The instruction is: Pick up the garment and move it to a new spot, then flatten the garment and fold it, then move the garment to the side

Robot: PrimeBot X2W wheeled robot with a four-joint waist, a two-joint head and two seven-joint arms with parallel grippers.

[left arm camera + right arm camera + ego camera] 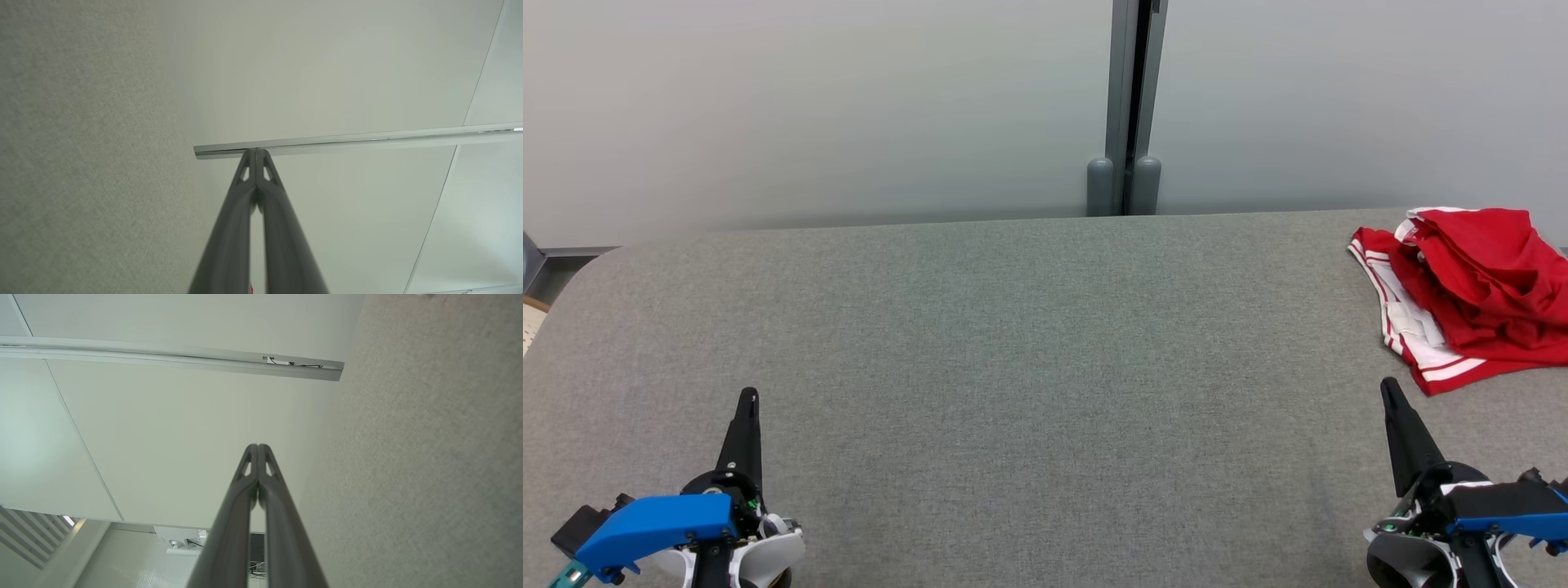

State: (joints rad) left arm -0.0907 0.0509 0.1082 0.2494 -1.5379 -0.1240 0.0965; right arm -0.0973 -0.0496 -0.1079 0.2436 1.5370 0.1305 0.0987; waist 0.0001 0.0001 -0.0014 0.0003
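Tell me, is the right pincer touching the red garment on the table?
Apart. The head view shows bare gray table between the shut right pincer and the striped corner of the red garment.

The red garment [1478, 282] (white-striped along its edges, perhaps shorts) is lying crumpled in a loose heap at the far right of the grey table [1013, 367].

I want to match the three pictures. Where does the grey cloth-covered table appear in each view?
Head view: the grey table spans the lower part, from the wall to the bottom edge.
Left wrist view: it takes the left side.
Right wrist view: it takes the right side.
Shared landmark: the wall rail, upright at top centre in the head view, runs across both wrist views and ends at the table's edge.
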